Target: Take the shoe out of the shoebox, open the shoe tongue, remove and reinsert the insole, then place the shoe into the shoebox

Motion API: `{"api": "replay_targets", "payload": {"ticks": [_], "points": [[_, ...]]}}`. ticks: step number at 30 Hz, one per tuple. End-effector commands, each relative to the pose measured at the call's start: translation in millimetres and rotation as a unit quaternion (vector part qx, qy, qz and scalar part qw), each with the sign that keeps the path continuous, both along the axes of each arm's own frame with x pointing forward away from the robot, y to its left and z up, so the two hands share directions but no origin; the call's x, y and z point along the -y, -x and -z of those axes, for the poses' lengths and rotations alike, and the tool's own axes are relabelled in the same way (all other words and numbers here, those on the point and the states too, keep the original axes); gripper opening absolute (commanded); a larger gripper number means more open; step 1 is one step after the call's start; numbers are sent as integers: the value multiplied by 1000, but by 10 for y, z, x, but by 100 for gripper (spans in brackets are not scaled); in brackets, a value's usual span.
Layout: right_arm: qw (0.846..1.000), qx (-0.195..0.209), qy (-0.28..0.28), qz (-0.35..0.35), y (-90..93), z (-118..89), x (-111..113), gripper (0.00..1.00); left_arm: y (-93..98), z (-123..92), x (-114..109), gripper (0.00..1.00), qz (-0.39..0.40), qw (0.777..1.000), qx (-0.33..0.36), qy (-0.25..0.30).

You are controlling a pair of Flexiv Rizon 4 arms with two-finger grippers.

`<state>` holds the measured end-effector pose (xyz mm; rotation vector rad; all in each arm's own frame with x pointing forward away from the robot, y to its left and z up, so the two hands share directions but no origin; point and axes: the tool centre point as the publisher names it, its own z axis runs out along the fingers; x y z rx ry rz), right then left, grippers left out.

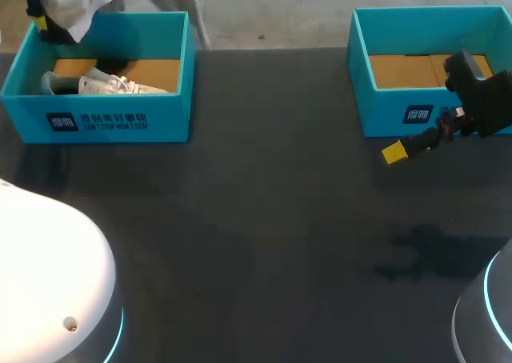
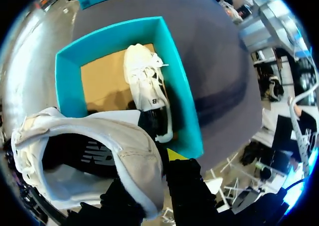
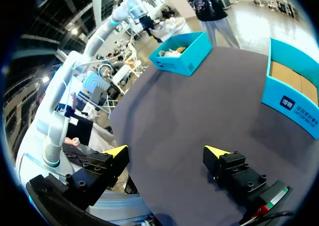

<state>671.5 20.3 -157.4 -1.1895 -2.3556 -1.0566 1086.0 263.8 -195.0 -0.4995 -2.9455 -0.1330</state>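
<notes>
White shoe [image 2: 132,154] fills the lower left of the L wrist view, its heel collar pinched in your L gripper [image 2: 152,178]. One yellow tip shows against the shoe's side and the other is hidden by the shoe, so the grip reads as clamped on the collar. From overhead, the shoe hangs above the far-left corner of the left shoebox [image 1: 120,127], clear of its rim. A second shoe [image 1: 112,83] lies on the cardboard floor of that box, along its near wall. Your R gripper [image 3: 167,154] hovers w/ fingers wide apart and nothing between them. It sits high over the table [image 1: 256,235], just in front of the right shoebox [image 1: 384,115], which shows only bare cardboard inside.

Step in hand, by the look of it: the take-out. The shoe is lifted but not yet set down. The next move likely calls for carrying the shoe toward the near, open middle of the table. You'd then bring the R arm across from the right to steady the shoe or pull the tongue. Watch the grip: a collar pinch may let the toe swing.
</notes>
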Motion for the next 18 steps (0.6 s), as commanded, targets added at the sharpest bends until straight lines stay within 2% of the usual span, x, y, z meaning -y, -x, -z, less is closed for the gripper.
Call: {"api": "replay_targets", "payload": {"ticks": [1,2,3,4,5,6,7,9,12,18], "points": [[1000,-1,1,0,-5,4,-10,100,49,-108,-136,0,205,978,26,6],[1000,-1,1,0,-5,4,-10,100,42,-111,-161,0,263,964,30,-4],[1000,-1,1,0,-5,4,-10,100,40,-117,-196,0,290,957,24,14],[1000,-1,1,0,-5,4,-10,100,4,-115,-226,0,304,952,23,-4],[1000,-1,1,0,-5,4,-10,100,10,-97,-240,0,364,931,28,-8],[1000,-1,1,0,-5,4,-10,100,4,-101,-266,0,386,922,24,0],[1000,-1,1,0,-5,4,-10,100,-27,-90,-280,0,402,915,24,-18],[1000,-1,1,0,-5,4,-10,100,-34,-73,-301,0,460,887,26,-23],[1000,-1,1,0,-5,4,-10,100,-72,-48,-322,0,514,857,35,-33],[1000,-1,1,0,-5,4,-10,100,-177,-2,-379,0,604,789,71,-89]]}}
